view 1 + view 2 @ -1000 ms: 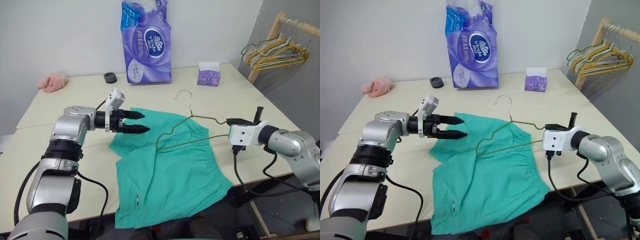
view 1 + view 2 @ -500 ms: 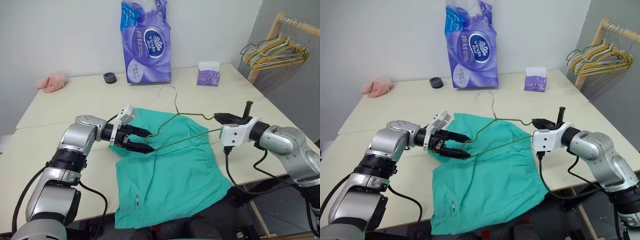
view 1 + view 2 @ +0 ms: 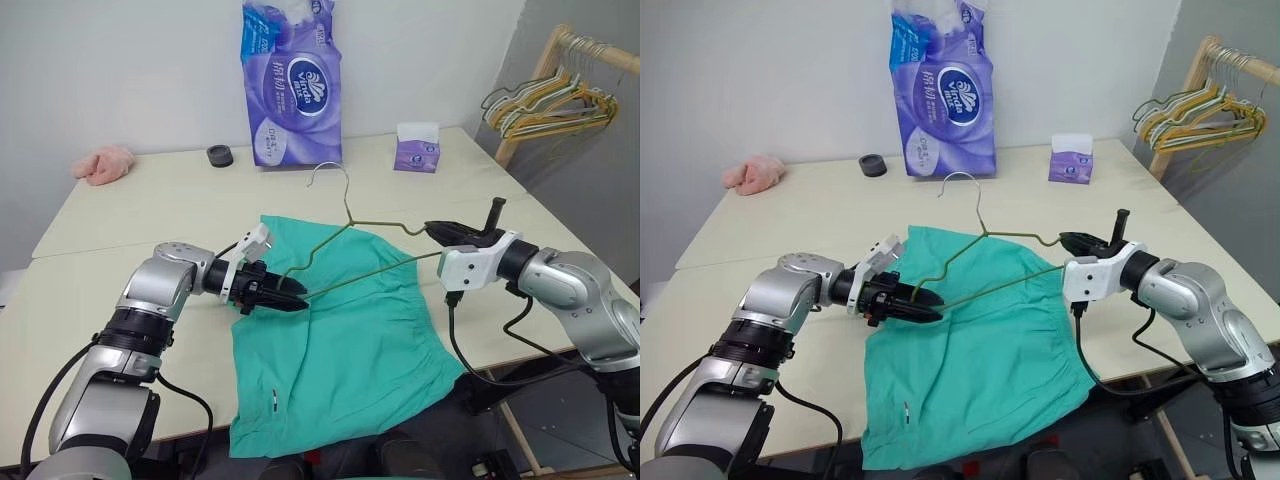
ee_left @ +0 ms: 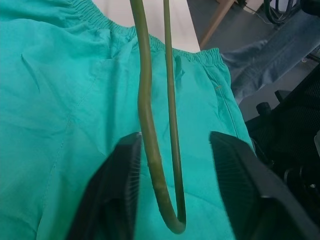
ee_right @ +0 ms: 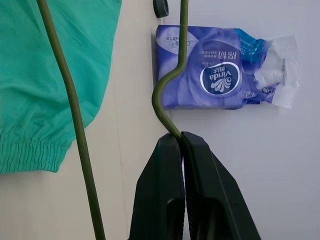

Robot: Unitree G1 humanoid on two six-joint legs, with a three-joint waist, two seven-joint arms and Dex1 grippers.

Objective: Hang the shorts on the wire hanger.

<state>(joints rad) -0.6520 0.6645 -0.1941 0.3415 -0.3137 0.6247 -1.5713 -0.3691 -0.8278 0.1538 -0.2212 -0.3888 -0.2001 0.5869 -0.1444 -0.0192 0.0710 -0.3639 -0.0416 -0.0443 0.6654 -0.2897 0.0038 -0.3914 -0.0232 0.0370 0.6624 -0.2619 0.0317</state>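
Black L fingers [image 4: 122, 190]: apart, straddling the bent end of the wire hanger [image 3: 375, 228]; wire loop sits between the pads, not touching either in L wrist view. No clamp seen.
Black R fingers [image 5: 200, 185]: pressed together, pinching the hanger's shoulder wire at the kink; wire exits just above the tips.
L gripper [image 3: 291, 296]: low over the shorts [image 3: 340, 340], near their upper-left corner, pointing toward the R side.
R gripper [image 3: 440, 229]: raised off the table [image 3: 130, 210], holds the hanger tilted, hook up toward the back wall.
Hanger: one end in R grip, far end down at L gripper, bottom bar slanting across the shorts.
Shorts: flat on table front, waistband toward the R edge, a leg hem hanging over the front edge. Not on the hanger yet.
Risk 1: L closes on the wire alone, no cloth caught, so nothing gets threaded.
Risk 2: thin wire, single pinch pt at R; any push from L may pivot or slip the hanger in R fingers.
Risk 3: L grabs cloth + wire together, bunches fabric, drags the shorts off the front edge.
Bkgd: purple tissue pack [image 3: 292, 85], tissue box [image 3: 417, 148], pink cloth [image 3: 103, 163]; well apart, no interference likely.
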